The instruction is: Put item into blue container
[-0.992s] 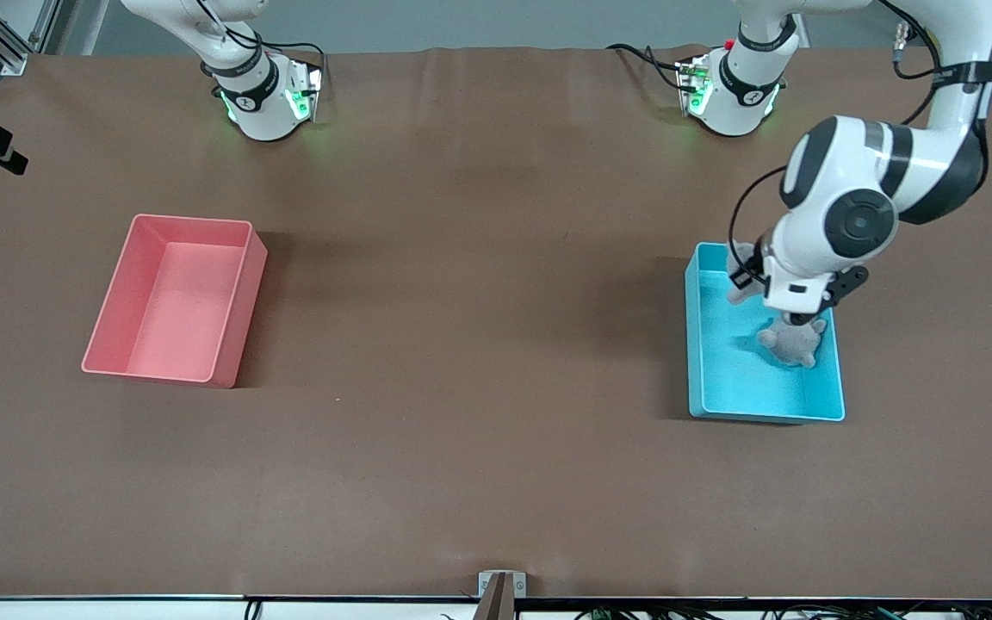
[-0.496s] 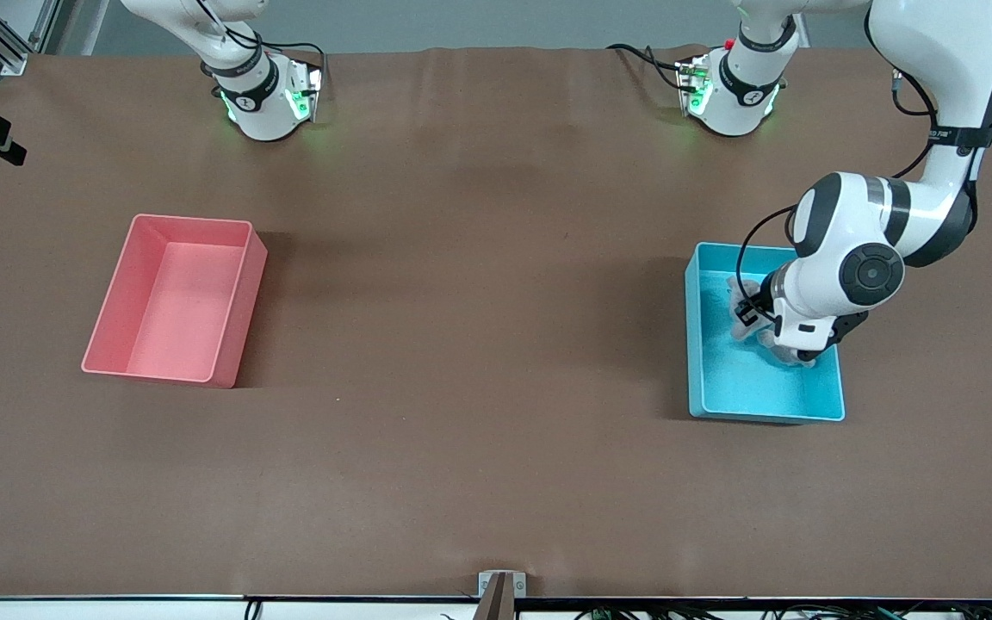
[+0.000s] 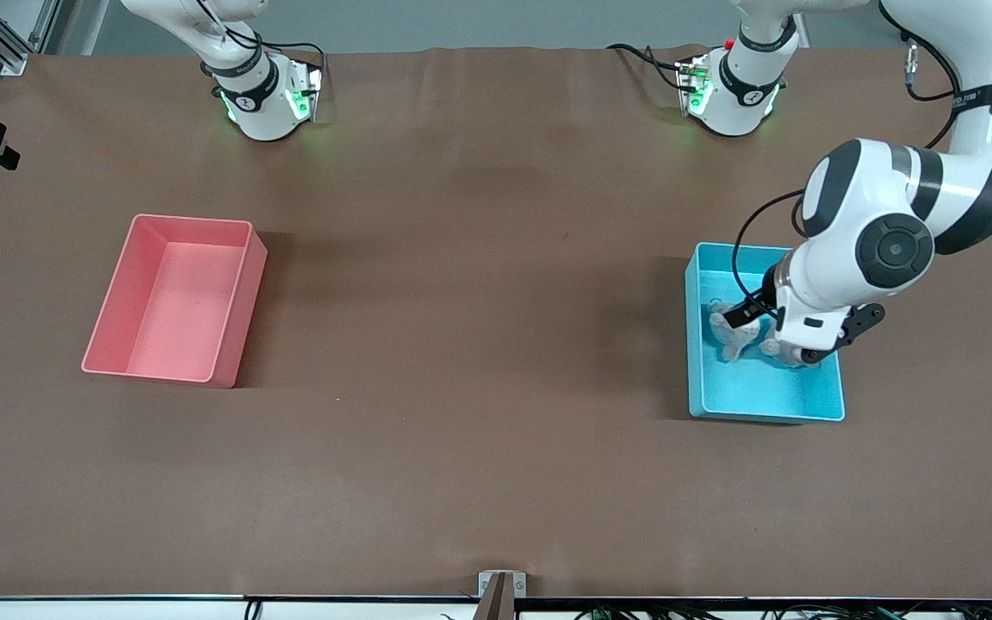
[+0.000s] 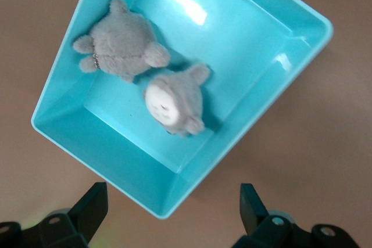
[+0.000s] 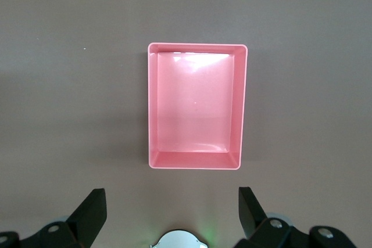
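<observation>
The blue container (image 3: 763, 392) stands on the table toward the left arm's end. Two grey plush toys lie in it side by side: one back up (image 4: 122, 47), one with its white face up (image 4: 174, 103). In the front view both toys are partly hidden under the left arm's hand. My left gripper (image 4: 171, 207) hangs open over the container (image 4: 232, 45), with nothing between its fingers. My right gripper (image 5: 171, 210) is open and empty, high above the pink bin (image 5: 195, 105).
The pink bin (image 3: 173, 297) sits toward the right arm's end of the table and holds nothing. Both robot bases (image 3: 268, 99) (image 3: 733, 90) stand along the table's edge farthest from the front camera. Brown tabletop (image 3: 479, 344) spans between the two bins.
My left gripper dipped into the blue container, opened, let go of a grey plush toy and rose a little. That toy lies in a new place. The right arm waits unmoved.
</observation>
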`<state>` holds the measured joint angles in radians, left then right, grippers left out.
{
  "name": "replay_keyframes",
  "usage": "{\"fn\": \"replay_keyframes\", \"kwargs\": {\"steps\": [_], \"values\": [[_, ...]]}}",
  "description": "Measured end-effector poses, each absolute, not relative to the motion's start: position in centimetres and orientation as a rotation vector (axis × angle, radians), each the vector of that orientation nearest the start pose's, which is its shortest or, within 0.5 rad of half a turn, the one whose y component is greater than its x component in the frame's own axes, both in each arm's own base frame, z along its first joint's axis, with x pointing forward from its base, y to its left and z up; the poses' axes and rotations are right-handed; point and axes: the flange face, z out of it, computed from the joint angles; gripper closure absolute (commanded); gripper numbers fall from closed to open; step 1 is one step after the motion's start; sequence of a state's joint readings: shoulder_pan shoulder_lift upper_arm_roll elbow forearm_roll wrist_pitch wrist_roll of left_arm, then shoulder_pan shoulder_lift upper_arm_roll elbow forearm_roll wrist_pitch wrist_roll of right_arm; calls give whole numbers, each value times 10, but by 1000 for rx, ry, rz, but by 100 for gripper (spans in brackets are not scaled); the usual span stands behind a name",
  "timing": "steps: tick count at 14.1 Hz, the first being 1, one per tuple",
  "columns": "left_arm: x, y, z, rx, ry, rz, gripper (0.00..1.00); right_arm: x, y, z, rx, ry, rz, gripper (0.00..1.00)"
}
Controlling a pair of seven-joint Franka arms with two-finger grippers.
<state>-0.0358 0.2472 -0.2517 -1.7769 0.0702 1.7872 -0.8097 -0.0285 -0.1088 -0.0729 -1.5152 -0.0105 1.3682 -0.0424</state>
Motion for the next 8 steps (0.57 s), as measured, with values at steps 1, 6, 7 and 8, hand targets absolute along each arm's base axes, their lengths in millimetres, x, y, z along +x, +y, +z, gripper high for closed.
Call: {"fn": "replay_keyframes", "kwargs": {"steps": [1,6,7,8], "values": [[575,-165,414,-2920,-709,288,0,494,-54,689,-3139,94,62,0],[590,-153,499,-2993,-568,217,0,496,-54,688,-3131,98,67,0],[592,-139,519,-3008,-518,215,0,496,-54,688,-3130,100,67,0],[594,-126,537,-3029,-454,200,0,496,-54,688,-3130,100,67,0]]}}
